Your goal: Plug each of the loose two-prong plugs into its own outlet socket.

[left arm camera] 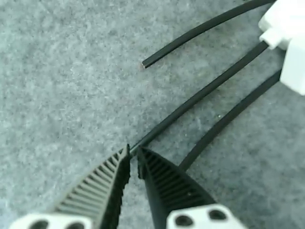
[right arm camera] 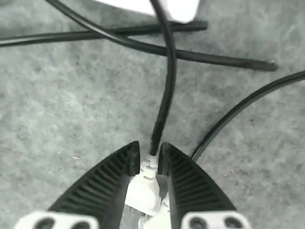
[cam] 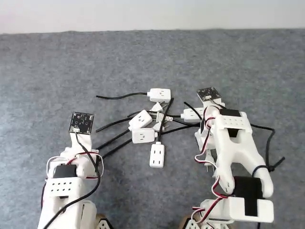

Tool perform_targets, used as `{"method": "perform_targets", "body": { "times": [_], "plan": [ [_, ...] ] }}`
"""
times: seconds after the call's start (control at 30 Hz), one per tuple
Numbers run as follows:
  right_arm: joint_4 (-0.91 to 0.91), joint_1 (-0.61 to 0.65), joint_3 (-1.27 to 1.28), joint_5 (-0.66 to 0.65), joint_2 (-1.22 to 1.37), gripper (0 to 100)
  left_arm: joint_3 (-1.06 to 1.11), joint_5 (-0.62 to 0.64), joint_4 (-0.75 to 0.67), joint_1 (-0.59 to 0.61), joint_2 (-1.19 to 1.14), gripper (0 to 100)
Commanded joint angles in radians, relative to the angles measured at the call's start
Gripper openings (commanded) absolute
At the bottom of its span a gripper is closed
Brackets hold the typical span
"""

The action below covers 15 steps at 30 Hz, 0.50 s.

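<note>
Several white outlet sockets lie tangled with black cables mid-table, among them one at the back point(cam: 159, 94), a middle one point(cam: 144, 136) and a near one point(cam: 157, 155). My right gripper point(right arm camera: 148, 150) is part open around a white two-prong plug point(right arm camera: 143, 193); the plug's black cable point(right arm camera: 167, 81) runs away from the tips toward a white socket point(right arm camera: 164, 5). The right arm point(cam: 231, 136) stands just right of the cluster, beside another socket point(cam: 192, 114). My left gripper point(left arm camera: 132, 155) is shut with nothing in it, tips over a black cable point(left arm camera: 200, 95). The left arm point(cam: 78, 160) is at the near left.
Everything rests on grey carpet point(cam: 57, 71). A loose cable end point(left arm camera: 145, 63) lies ahead of the left gripper, and two white socket bodies point(left arm camera: 290, 43) sit beyond the cables. Open carpet extends to the far left and along the back.
</note>
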<state>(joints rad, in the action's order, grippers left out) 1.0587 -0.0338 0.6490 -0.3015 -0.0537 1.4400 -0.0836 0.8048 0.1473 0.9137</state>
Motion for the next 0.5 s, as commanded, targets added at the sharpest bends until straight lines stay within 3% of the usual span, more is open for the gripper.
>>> {"method": "perform_targets", "body": {
  "times": [0.0, 0.47],
  "plan": [
    [0.031, 0.01, -0.054, -0.009, -0.004, 8.7, -0.007, -0.009, -0.023, 0.006, 0.015, 3],
    [-0.001, 0.001, -0.015, -0.032, 0.053, 8.4, -0.007, -0.009, -0.023, 0.006, 0.015, 3]
  ]
}}
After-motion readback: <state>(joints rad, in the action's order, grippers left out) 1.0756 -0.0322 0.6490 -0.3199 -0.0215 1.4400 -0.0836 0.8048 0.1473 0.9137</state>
